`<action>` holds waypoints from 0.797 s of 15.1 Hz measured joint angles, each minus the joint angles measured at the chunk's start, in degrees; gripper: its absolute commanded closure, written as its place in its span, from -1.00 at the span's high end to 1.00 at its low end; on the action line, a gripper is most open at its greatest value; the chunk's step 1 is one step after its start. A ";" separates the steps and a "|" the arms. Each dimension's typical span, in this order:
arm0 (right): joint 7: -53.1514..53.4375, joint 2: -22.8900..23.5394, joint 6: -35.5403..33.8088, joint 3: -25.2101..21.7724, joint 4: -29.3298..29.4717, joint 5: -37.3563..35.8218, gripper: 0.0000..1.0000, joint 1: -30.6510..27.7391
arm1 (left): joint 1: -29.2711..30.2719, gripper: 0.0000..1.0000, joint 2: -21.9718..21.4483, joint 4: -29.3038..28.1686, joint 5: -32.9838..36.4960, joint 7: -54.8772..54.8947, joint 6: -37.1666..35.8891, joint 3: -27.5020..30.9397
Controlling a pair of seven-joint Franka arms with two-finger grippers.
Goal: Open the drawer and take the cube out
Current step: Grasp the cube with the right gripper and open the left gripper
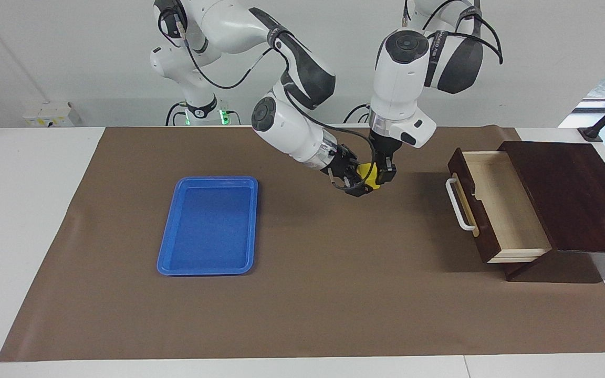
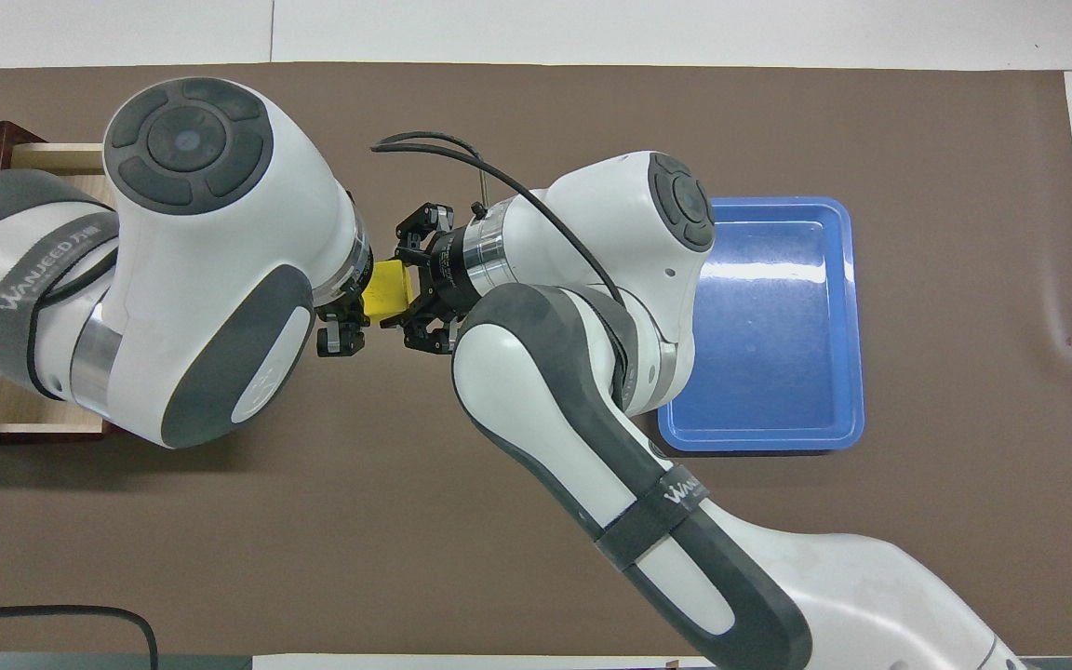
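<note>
Brown mat (image 1: 302,310), "WANJEED" arm straps (image 2: 43,270).

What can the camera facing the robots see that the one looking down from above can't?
Only the facing view shows the drawer's white handle and its empty pale inside. Only the overhead view shows the cube's flat top between the two wrists. Both show the left pincer and right pincer shut on the yellow cube in the air, and the blue tray.
</note>
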 measured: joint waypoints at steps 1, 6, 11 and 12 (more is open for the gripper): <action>0.00 0.00 0.00 -0.01 0.06 -0.21 -1.00 -0.01 | 0.00 -1.00 0.00 0.00 0.00 0.01 0.11 -0.01; 0.07 -0.01 0.00 -0.08 0.21 -0.61 -1.00 -0.04 | 0.00 0.51 0.00 0.00 0.00 0.51 0.49 -0.04; 0.08 0.00 -0.06 -0.40 0.23 -1.05 -1.00 -0.12 | 0.05 1.00 -0.01 0.00 0.00 3.73 0.46 0.28; 0.08 0.00 -0.08 -0.41 0.23 -1.16 -1.00 -0.15 | 0.19 1.00 -0.02 -0.08 0.00 4.47 0.46 0.38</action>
